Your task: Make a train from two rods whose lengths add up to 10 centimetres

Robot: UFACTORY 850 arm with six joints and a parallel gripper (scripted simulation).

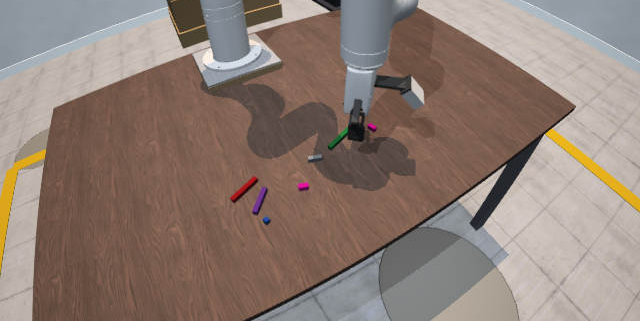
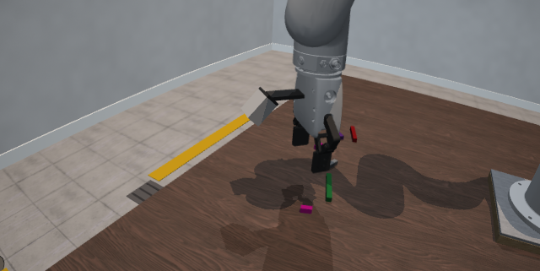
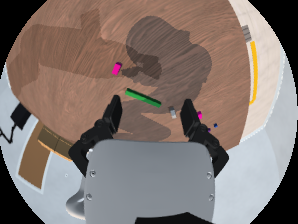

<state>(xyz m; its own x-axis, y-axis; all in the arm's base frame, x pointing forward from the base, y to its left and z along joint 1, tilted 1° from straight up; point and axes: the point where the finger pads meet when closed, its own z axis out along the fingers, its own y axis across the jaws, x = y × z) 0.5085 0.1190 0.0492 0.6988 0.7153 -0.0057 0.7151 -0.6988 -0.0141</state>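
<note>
My gripper [image 1: 356,133] [image 2: 310,154] [image 3: 152,104] is open and empty, above the table near the green rod. The green rod [image 1: 337,139] [image 2: 328,187] [image 3: 143,98] lies flat, partly hidden by a finger in the top view. One magenta rod [image 1: 372,127] [image 2: 306,208] [image 3: 117,68] lies near it, apart. The grey rod [image 1: 315,158] [image 2: 333,164] [image 3: 172,112] lies off its other end. The other magenta rod [image 1: 303,186] [image 3: 199,115] lies farther out. The red rod [image 1: 244,189] [image 2: 353,133], purple rod [image 1: 259,200] [image 2: 341,136] and blue rod [image 1: 266,220] [image 3: 215,125] lie apart.
The wooden table [image 1: 125,136] [image 2: 422,136] carries the arm's base plate [image 1: 240,75] [image 2: 501,203] at its back edge. The arm's shadow covers the area around the green and grey rods. A drawer cabinet [image 1: 225,6] stands behind the table.
</note>
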